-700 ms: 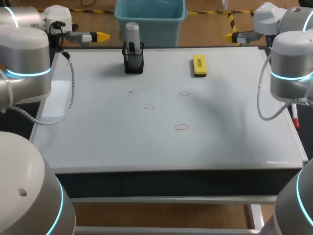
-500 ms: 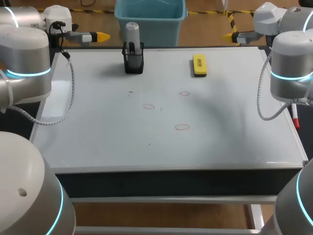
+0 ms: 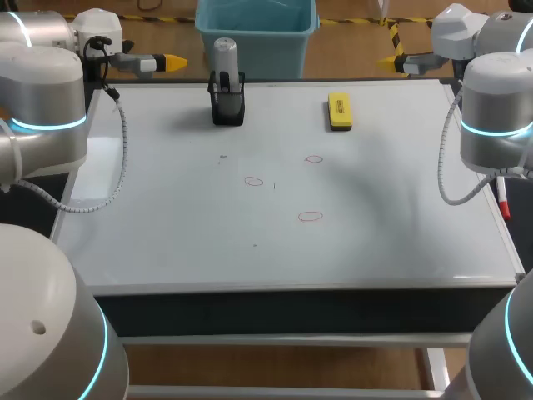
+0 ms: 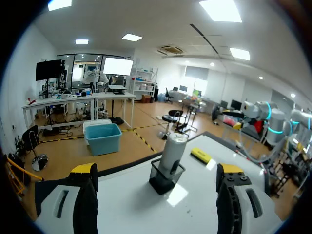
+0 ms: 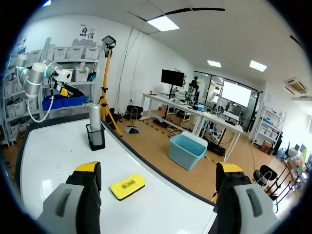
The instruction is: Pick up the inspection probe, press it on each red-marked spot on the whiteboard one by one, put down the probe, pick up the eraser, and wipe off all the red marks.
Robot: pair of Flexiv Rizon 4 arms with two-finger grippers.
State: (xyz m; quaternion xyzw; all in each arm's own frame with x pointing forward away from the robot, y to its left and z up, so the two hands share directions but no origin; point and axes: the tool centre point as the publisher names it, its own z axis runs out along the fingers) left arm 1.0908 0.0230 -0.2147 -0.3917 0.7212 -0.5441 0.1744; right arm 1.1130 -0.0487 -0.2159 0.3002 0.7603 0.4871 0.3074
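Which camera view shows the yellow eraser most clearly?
The right wrist view: the eraser lies near the camera, large and unobstructed. The head view shows it smaller, from above; the left wrist view shows it small, beyond the probe.

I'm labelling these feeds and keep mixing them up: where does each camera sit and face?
Head view: above and behind the robot, looking down on the whiteboard; left arm and right arm show at the sides.
Left wrist view: on the left wrist, looking past the open left pincer at the probe.
Right wrist view: on the right wrist, looking past the open right pincer over the eraser.
Shared: all three show probe and eraser.
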